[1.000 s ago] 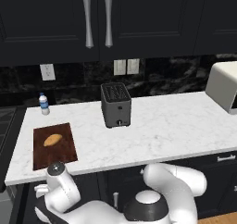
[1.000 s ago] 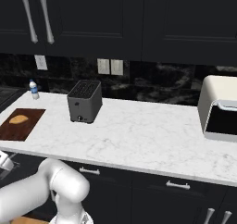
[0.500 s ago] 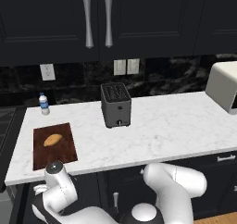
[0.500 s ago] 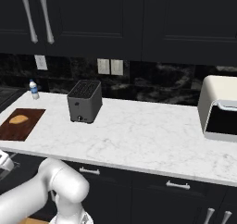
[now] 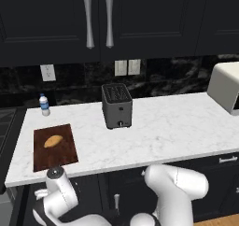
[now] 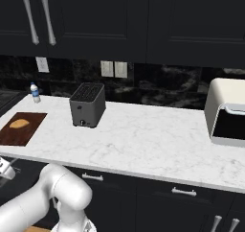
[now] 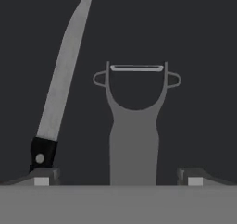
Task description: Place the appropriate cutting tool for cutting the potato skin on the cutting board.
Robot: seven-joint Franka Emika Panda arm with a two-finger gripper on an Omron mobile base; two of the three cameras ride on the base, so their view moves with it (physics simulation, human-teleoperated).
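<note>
Counter: white marble, long, under dark wall cabinets; dark drawers below its front edge.
Arm: white, folded low in front of the counter, bent down and to the left below the counter's edge; wrist end shows at the lower left of the left base view.
Oven: white, at the counter's right end.
Toaster: dark grey, upright near the counter's middle, well apart from the board.
Board: reddish-brown, flat at the counter's left end, near the front edge.
Potato: golden-tan, lies on the board, toward its far half.
Bottle: small, upright by the back wall, behind the board.
Knife: long grey blade, black handle, lies on a dark surface, just left of the peeler, tilted, its handle by the left fingertip.
Peeler: grey, forked head pointing away, handle running back between the two fingertips, touching neither.
Pincer: jaws wide apart, holding nothing, fingertips astride the peeler's handle.
</note>
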